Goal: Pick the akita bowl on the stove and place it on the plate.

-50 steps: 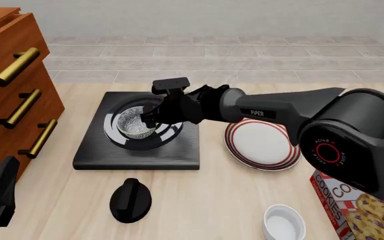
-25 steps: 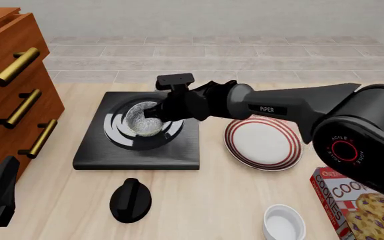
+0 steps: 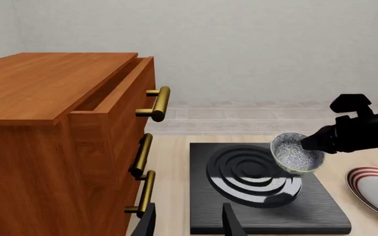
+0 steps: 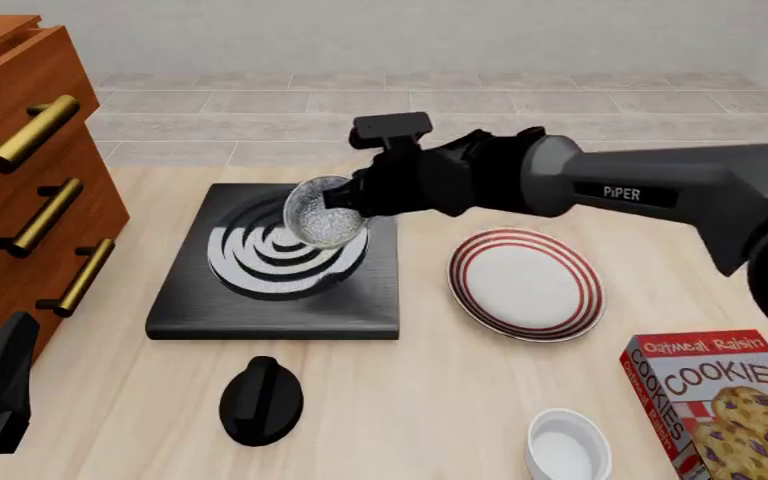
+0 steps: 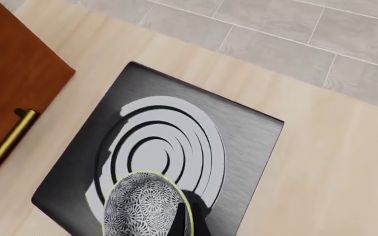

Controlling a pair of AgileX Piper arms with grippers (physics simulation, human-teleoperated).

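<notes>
Akita bowl aloft and tilted over the stove, pinched at the rim by the right gripper. Looks small, rigid and light, likely smooth, apt to swivel in a rim pinch; best carried slowly. Left gripper parted, holding nothing. One stove, one plate, one akita bowl, one plain white bowl.

We read "PiPER" in white letters on the dark forearm of the right arm in the front view. On the red cookie box near the table's right corner we read "Oatmeal Raisin" above large "COOKIES", with "COOKIES" again down its side. Red lettering at the right edge is too cut off to read.
</notes>
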